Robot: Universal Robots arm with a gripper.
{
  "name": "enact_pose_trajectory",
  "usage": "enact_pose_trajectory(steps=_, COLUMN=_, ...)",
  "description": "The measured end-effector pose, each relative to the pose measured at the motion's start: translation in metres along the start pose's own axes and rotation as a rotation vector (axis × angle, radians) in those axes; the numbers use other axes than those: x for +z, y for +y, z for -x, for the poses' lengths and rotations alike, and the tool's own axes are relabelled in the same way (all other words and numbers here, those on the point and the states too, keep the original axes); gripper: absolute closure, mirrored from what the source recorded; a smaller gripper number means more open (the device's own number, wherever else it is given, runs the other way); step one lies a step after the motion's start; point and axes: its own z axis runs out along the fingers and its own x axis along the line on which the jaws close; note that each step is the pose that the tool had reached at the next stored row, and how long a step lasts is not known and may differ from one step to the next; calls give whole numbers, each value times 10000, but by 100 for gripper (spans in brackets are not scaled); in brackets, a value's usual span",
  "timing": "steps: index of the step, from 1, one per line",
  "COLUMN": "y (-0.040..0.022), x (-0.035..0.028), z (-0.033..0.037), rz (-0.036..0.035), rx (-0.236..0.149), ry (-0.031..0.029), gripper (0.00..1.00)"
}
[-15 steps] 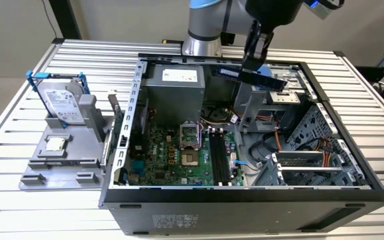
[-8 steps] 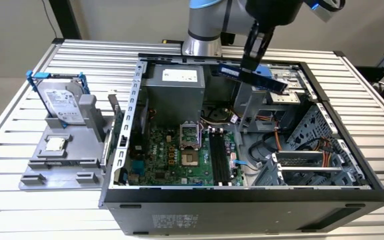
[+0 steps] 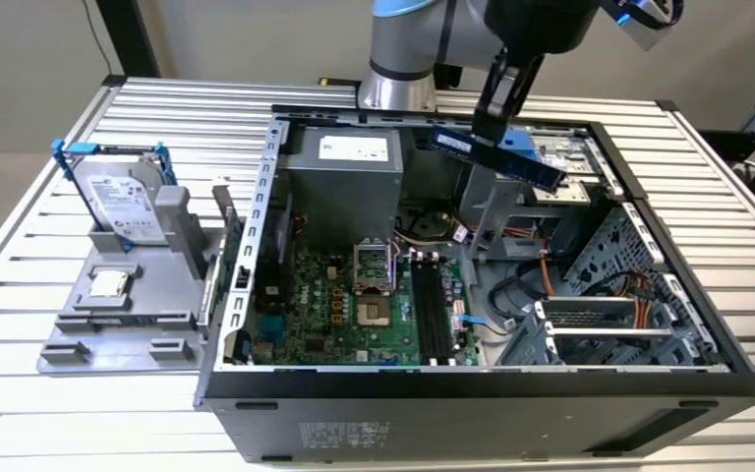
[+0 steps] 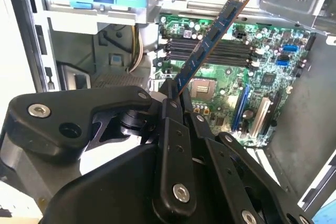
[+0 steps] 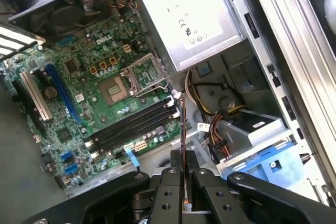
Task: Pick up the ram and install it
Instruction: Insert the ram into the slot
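Exterior view: the claw (image 3: 488, 130) grips the ram (image 3: 530, 169), tilted above the open computer case (image 3: 483, 413), well apart from the memory slots (image 3: 433, 307). Carrying stage, I judge; seating demands lining its edge with a slot.

The tally: one open black metal computer tower (image 3: 483, 408), one green motherboard (image 3: 331, 315), four long black memory slots (image 3: 433, 310), one silver box-shaped power supply (image 3: 345, 172), one dark-blue circuit-board ram stick (image 3: 531, 170), one silver hard drive with blue frame (image 3: 126, 202), one small square silver-topped processor chip (image 3: 111, 283).
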Motion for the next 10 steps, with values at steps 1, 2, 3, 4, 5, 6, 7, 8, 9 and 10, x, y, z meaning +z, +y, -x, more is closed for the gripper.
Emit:
enact_pose_trajectory(steps=1, y=-5, x=-1, z=-9, rz=-3, rx=62, ry=-2, gripper=100)
enact_pose_trajectory(steps=2, y=-9, x=-1, z=-17, rz=-6, rx=126, ry=-6, gripper=100)
enact_pose_trajectory(steps=3, y=-13, x=-1, z=-25, rz=-8, rx=196, ry=-10, gripper=100)
enact_pose_trajectory(steps=4, y=-17, x=-1, z=-31, rz=-12, rx=279, ry=-13, gripper=100)
enact_pose_trajectory(steps=5, y=-20, x=-1, z=-37, rz=-16, rx=362, ry=-17, gripper=100)
enact_pose_trajectory(steps=6, y=-23, x=-1, z=-42, rz=-19, rx=450, ry=-22, gripper=100)
enact_pose_trajectory(steps=7, y=-25, x=-1, z=-47, rz=-24, rx=546, ry=-26, gripper=100)
enact_pose_trajectory(steps=8, y=-27, x=0, z=-51, rz=-28, rx=639, ry=-31, gripper=100)
enact_pose_trajectory(steps=9, y=-29, x=0, z=-54, rz=-32, rx=745, ry=-37, gripper=100)
enact_pose_trajectory(steps=10, y=-30, x=1, z=-56, rz=-36, rx=847, ry=-43, gripper=100)
